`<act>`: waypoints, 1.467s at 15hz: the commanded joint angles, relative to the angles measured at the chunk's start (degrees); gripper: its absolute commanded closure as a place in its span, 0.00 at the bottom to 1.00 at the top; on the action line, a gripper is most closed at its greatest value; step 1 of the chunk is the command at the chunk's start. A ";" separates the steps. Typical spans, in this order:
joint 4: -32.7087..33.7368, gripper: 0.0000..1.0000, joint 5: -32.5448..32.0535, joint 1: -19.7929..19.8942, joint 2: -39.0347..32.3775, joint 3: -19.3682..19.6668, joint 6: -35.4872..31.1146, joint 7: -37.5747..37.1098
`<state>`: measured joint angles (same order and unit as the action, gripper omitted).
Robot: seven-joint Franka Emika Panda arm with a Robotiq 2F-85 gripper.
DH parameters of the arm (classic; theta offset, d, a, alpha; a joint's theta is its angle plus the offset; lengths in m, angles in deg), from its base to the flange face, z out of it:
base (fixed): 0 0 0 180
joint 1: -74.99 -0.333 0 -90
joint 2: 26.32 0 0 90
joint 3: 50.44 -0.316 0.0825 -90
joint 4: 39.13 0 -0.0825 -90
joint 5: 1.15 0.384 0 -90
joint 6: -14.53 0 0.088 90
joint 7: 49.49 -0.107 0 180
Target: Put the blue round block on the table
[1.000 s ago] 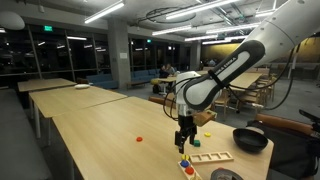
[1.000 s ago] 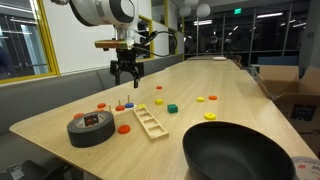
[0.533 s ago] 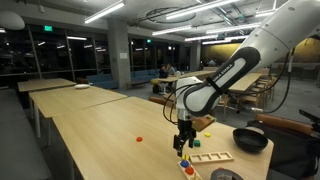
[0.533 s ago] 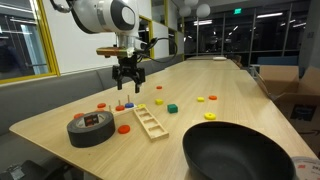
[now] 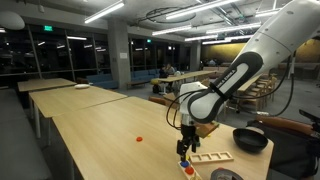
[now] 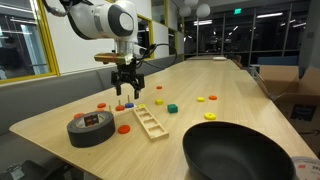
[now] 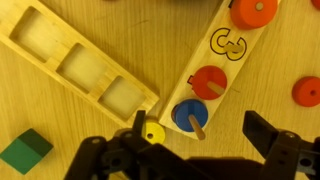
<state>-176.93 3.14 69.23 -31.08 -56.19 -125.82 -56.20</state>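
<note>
The blue round block (image 7: 186, 116) sits on a wooden peg at the near end of a narrow numbered peg board (image 7: 226, 45) that also holds red discs (image 6: 121, 106). It shows faintly in an exterior view. My gripper (image 7: 200, 137) is open, its fingers on either side of the blue block and just above it, not touching. In both exterior views the gripper (image 5: 184, 144) (image 6: 126, 92) hangs low over the peg board. The light-wood table (image 6: 222, 85) (image 5: 100, 130) lies under it all.
A slotted wooden tray (image 7: 70, 60) (image 6: 148, 121) lies beside the peg board. A small yellow block (image 7: 153, 133) and a green block (image 7: 25, 150) are near the left finger. A loose red disc (image 7: 307, 92), a tape roll (image 6: 90, 128) and a black bowl (image 6: 240, 155) are nearby.
My gripper has come down toward the peg board and now hangs just above the blue block. It stays open. The blocks have not moved.
</note>
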 commanded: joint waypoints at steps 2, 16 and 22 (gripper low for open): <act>-2.41 0.00 -0.67 -0.46 0.76 -0.16 -2.96 -0.92; -1.42 0.00 -1.40 -1.38 -2.87 -0.09 -6.10 -1.69; -0.22 0.00 -1.80 -1.50 -4.90 0.17 -7.13 -2.17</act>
<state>-178.61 3.13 68.17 -34.70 -56.31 -131.67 -56.40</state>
